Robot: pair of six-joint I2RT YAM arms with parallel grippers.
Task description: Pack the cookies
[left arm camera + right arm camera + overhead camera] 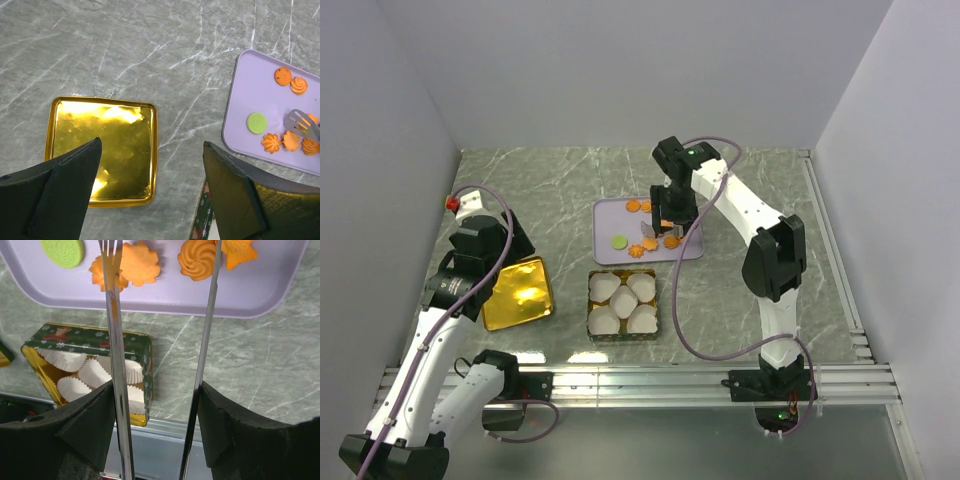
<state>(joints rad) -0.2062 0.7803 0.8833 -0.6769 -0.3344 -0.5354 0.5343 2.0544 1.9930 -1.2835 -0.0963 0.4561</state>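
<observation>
Several orange cookies and one green cookie lie on a lavender tray. My right gripper is over the tray, shut on metal tongs. The tongs' two arms stand apart and straddle a flower cookie and a swirl cookie, with nothing gripped between them. The green cookie lies to their left. My left gripper is open and empty, hovering over the table near a gold lid. The tong tip shows among the cookies in the left wrist view.
A green Christmas tin holding several white paper cups stands in front of the tray. The gold lid lies to its left. A metal rail runs along the near edge. White walls enclose the table.
</observation>
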